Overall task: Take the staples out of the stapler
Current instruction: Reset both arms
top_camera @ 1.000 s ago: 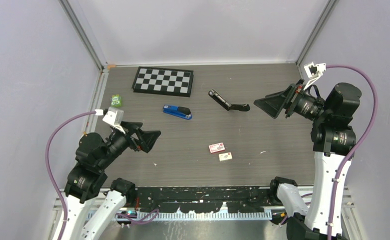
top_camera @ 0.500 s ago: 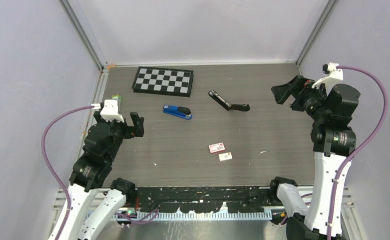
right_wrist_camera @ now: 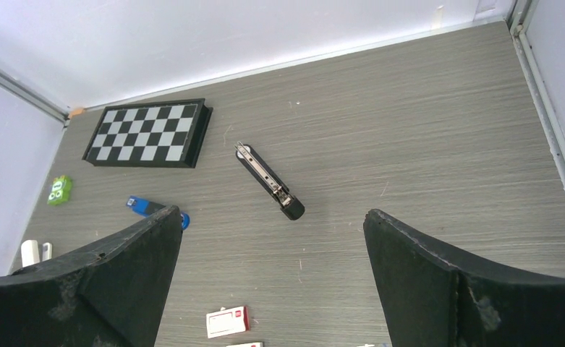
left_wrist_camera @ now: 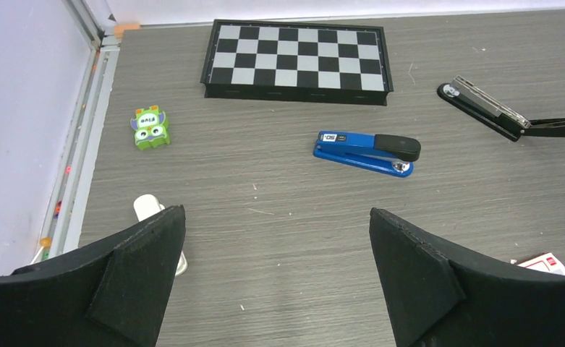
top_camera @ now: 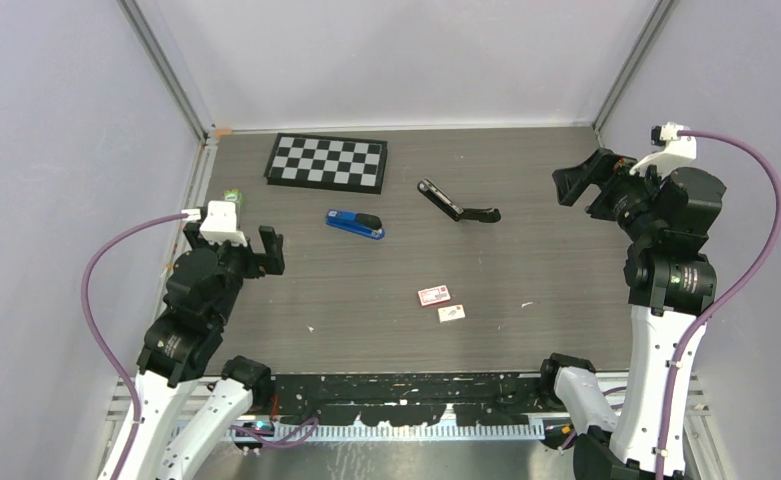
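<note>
While the left gripper (left_wrist_camera: pixel 275 271) and right gripper (right_wrist_camera: pixel 268 278) hang wide open and empty, the black stapler (top_camera: pixel 456 204) lies flipped open mid-table beside the blue stapler (top_camera: pixel 355 224), probably stiff, slick metal, so pinch its base sides.

nothing reads with certainty; the blue stapler (left_wrist_camera: pixel 366 152) carries a small dark label with pale characters, too small to make out; the green monster tile (left_wrist_camera: pixel 150 128) bears eyes and wings, no lettering; two red-and-white boxes (top_camera: pixel 433 295) show unreadable print.
</note>
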Available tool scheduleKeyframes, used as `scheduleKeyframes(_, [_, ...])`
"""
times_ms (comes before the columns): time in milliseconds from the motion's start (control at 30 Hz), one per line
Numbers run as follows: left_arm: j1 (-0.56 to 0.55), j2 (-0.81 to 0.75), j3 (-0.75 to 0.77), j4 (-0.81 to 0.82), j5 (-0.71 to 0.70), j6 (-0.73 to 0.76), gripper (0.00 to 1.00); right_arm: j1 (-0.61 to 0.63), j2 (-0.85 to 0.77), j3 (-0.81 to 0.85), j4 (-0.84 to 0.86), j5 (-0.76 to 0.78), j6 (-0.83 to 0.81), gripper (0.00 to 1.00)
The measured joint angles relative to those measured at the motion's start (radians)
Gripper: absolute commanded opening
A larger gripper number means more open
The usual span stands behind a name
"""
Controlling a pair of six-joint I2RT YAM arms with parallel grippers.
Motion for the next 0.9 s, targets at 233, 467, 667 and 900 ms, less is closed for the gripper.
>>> scheduleKeyframes(233, [0.0,-0.013,0.001,0.0,0.019,0.0,1.0,0.0,0.0,0.002,-0.003,-0.02,0.0,0.99])
scheduleKeyframes(467, [0.0,-0.015,0.001,0.0,0.035,0.0,1.0,0.0,0.0,0.002,-0.006,-0.031,0.0,1.0])
scheduleKeyframes(667, [0.0,-0.017,0.001,0.0,0.045,-0.001,1.0,0.0,0.0,0.002,-0.006,-0.043,-0.005,1.0])
scheduleKeyframes(900, [0.0,-0.019,0.001,0.0,0.052,-0.001,1.0,0.0,0.0,0.002,-0.014,-0.056,-0.022,1.0])
